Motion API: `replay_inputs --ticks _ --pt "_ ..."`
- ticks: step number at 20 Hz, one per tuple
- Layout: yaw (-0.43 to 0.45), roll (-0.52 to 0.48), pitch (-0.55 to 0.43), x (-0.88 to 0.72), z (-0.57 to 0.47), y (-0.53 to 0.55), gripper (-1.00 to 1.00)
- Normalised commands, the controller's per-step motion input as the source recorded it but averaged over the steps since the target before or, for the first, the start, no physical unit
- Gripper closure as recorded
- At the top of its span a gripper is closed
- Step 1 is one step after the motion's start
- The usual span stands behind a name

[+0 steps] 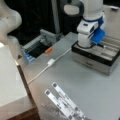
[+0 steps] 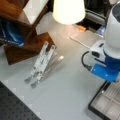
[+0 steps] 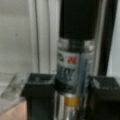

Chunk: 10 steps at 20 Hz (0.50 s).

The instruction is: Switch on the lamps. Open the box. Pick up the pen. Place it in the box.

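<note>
The claw (image 3: 72, 100) is shut tight on the pen (image 3: 75, 65), which stands between its two black fingers (image 3: 40, 97). The claw hangs low over the open box (image 1: 100, 53), just above its pale grey compartments. The pen's tip (image 1: 100, 45) pokes out under the claw. Far from the claw, a lamp (image 2: 68, 11) glows, and white bars (image 1: 65, 101) lie on the table (image 1: 92, 87).
</note>
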Motion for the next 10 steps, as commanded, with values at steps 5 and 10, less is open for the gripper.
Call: replay_inputs --ticks 5,10 --pt "-0.101 0.041 0.069 0.17 -0.03 0.33 1.0" --pt "-0.103 0.028 0.05 0.15 -0.03 0.22 1.0"
